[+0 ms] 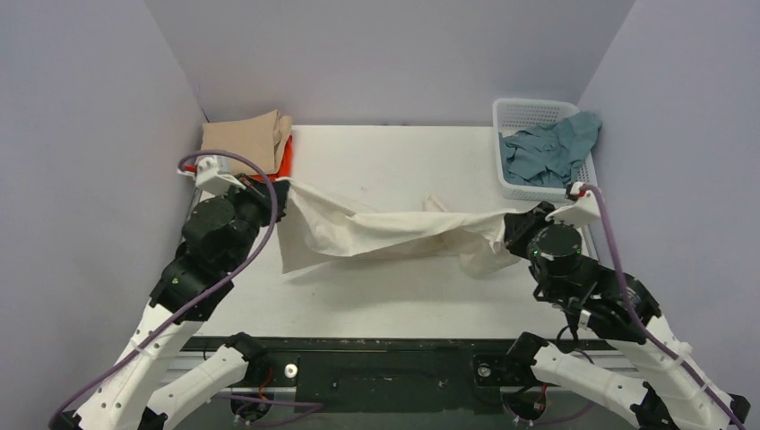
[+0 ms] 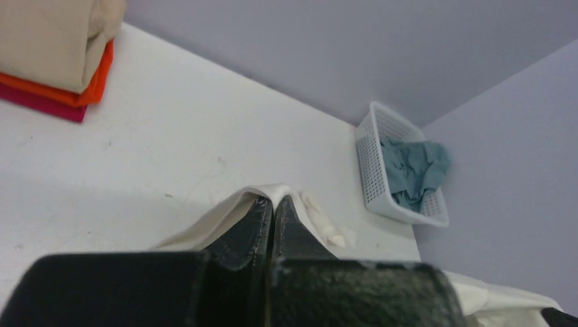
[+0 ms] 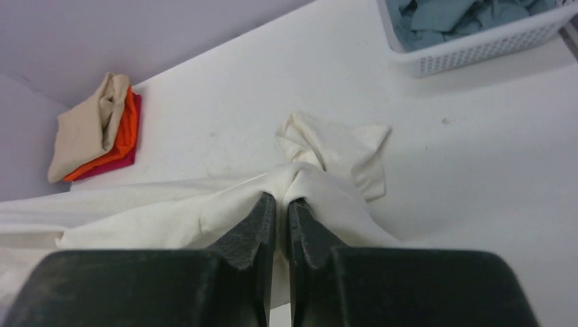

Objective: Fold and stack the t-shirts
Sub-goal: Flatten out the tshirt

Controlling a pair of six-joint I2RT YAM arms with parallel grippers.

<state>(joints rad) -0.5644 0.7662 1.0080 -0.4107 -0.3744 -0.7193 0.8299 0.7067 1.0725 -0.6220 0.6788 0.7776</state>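
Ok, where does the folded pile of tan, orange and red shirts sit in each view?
Top external: the folded pile at the table's far left corner, against the wall.
Left wrist: the pile in the top left corner, cut by the edge.
Right wrist: the pile left of centre, by the wall.
Shared landmark: the white basket holding the teal shirt, at the table's far right corner.

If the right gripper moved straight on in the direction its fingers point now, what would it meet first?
Probably the bunched fold of the large cream-white cloth t-shirt that the right gripper is shut on. Beyond it lies bare white table, then the lilac wall; depth is unclear.
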